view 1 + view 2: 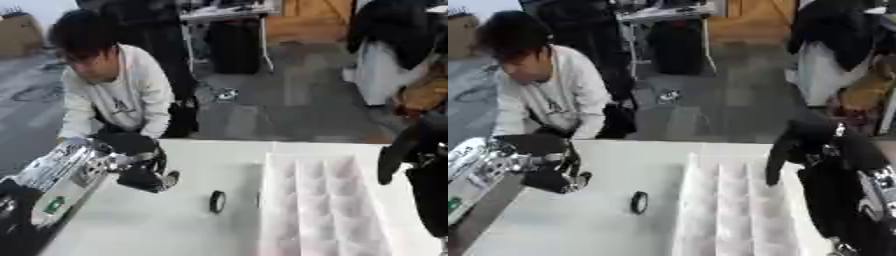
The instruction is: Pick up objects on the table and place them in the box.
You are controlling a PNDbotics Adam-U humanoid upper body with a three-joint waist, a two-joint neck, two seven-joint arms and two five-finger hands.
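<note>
Near the lower centre of the frame, a small black ring [217, 201] stands on edge on the white table [157, 225], just left of the white box [324, 210] that fills the lower right. It is the only loose object visible on the table. The box's compartments appear to hold nothing, though its pale interior is hard to read. The left hand [144, 175], at centre left, hovers near the ring but apart from it, with fingers curled downward and holding nothing. The right hand [785, 150] hangs at the right edge over the box's far corner; its fingers point downward, fairly straight, and hold nothing. Judgement: the task is at an early stage. The ring remains to be grasped and placed in the box.
</note>
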